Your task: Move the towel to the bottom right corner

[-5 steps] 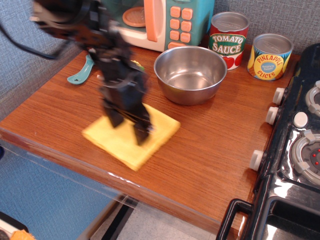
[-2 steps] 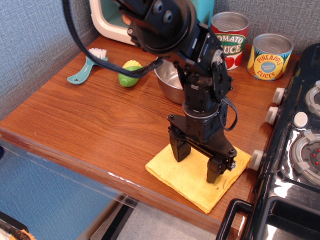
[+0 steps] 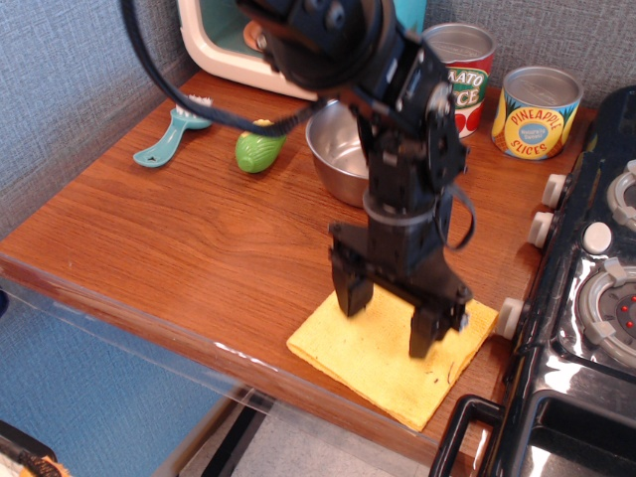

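Your worktop point(image 3: 179, 238) is reddish-brown wood with dark grain lines, and it shines a little near the stove. A blue-grey wall with a woven look stands behind it and on the left side. The front edge has a clear strip along it, and below that you can see blue floor.

The towel point(image 3: 383, 363) lies flat at the front right of the worktop, close to the front edge and just beside the black toy stove point(image 3: 586, 328) with its white knobs. It is pale yellow, with a few tiny dark specks on the near part.

Your gripper point(image 3: 388, 320) hangs right over the towel, pointing down. Its two black fingers point(image 3: 350, 290) are spread apart — nothing is between them. The tips look very close to the cloth, but you cannot tell for sure if they touch it.

Behind the arm sits a steel bowl point(image 3: 338, 159), partly hidden. Farther back are two cans (one says tomato sauce point(image 3: 465, 75), one says pineapple slices point(image 3: 537, 111)), well apart from the towel. A toy microwave point(image 3: 224, 45) stands at the back. On the left side lie a teal brush point(image 3: 171, 134) and a small green and yellow thing point(image 3: 258, 149) — they are near each other, not touching.
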`<state>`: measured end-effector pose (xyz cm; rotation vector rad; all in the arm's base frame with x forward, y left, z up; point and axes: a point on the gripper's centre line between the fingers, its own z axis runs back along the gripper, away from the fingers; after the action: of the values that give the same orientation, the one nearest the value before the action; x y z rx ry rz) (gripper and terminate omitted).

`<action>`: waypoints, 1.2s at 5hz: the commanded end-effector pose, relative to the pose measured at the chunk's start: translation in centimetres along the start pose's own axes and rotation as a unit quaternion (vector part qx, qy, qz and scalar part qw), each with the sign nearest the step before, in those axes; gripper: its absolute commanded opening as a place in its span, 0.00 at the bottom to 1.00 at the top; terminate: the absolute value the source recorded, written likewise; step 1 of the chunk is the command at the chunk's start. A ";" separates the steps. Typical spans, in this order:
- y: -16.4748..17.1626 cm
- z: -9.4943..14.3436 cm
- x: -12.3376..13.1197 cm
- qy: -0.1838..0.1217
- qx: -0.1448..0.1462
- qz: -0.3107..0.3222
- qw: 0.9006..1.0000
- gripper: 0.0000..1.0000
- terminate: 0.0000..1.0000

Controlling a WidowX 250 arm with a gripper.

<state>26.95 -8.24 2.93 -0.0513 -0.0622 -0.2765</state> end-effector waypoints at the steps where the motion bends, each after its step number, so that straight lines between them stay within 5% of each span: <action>1: -0.3 8.6 0.2 -0.056 0.066 -0.008 0.996 1.00 0.00; 4: 1.8 8.6 -1.7 -0.022 0.025 0.050 0.998 1.00 0.00; 6: 1.8 8.6 -1.7 -0.022 0.025 0.050 0.998 1.00 0.00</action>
<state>25.71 -5.28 10.74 -0.0103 -0.0900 -0.1763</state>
